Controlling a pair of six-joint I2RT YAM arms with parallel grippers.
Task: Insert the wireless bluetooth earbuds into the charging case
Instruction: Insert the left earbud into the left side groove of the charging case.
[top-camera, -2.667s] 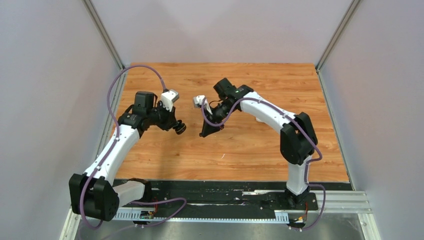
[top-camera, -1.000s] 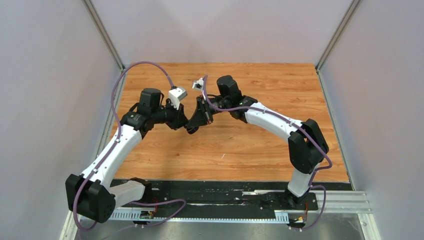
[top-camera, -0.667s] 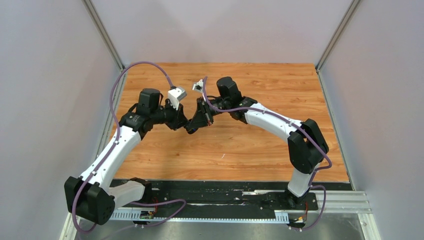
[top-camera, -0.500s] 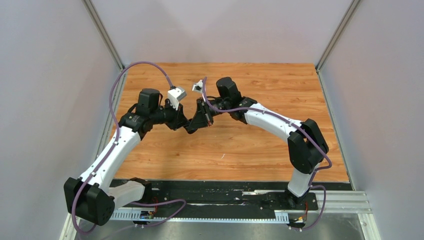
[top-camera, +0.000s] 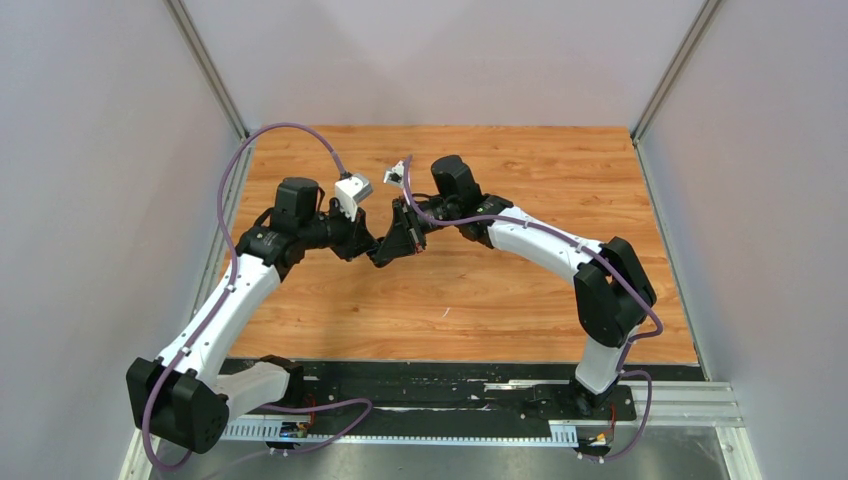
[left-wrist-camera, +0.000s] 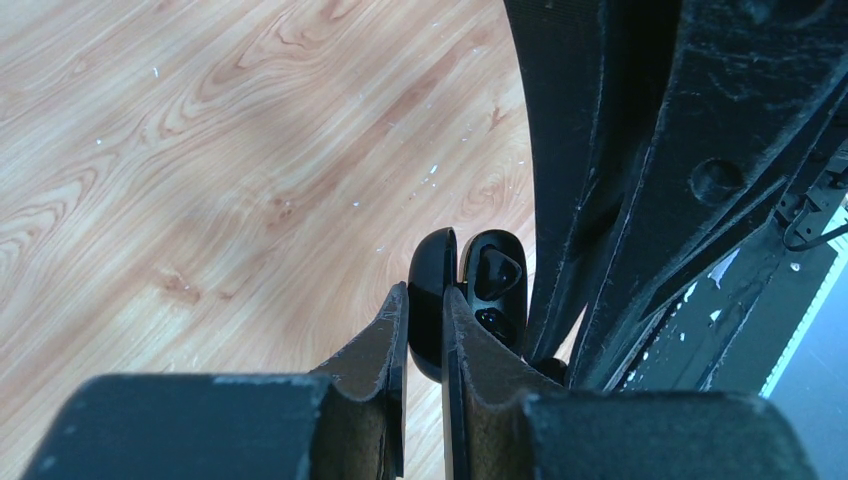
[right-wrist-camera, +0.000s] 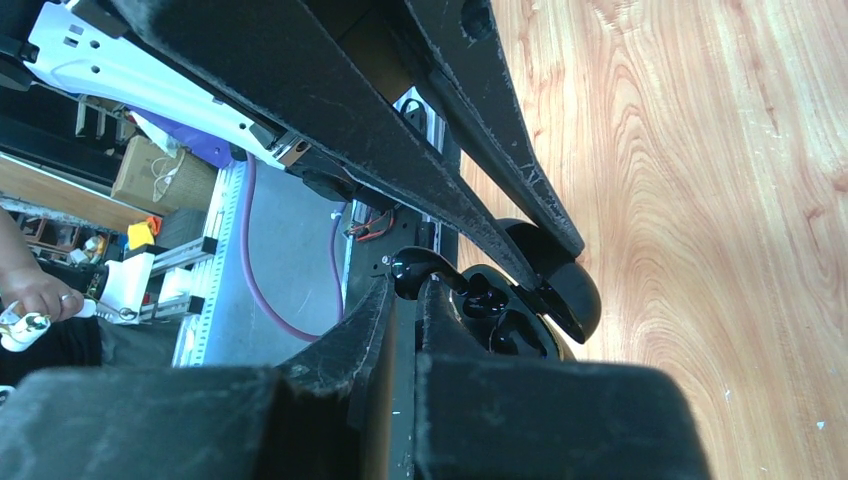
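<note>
The left gripper (left-wrist-camera: 425, 305) has its fingers drawn narrow on the thin lid (left-wrist-camera: 432, 262) of a small glossy black charging case (left-wrist-camera: 495, 285). It holds the case in the air above the wooden bench (top-camera: 480, 300), with the case open and its hollow side turned toward the other arm. The right gripper (right-wrist-camera: 408, 290) meets it from the opposite side. Its fingers are nearly together and pinch a tiny glossy black earbud (right-wrist-camera: 412, 264) just beyond their tips. This earbud is at the edge of the open case, touching it or very close. I cannot tell from the wrist views if it has entered its socket.

I judge the task to be in its middle, at the step of pushing one black bud in. Just to the right of the left fingers, the inside of the case shows dark shaped forms, but it is not clear whether one of them is a bud already seated. No white earbuds appear in any view, so what remains for them cannot be said. For this bud, seating it and releasing it are left to do.
</note>
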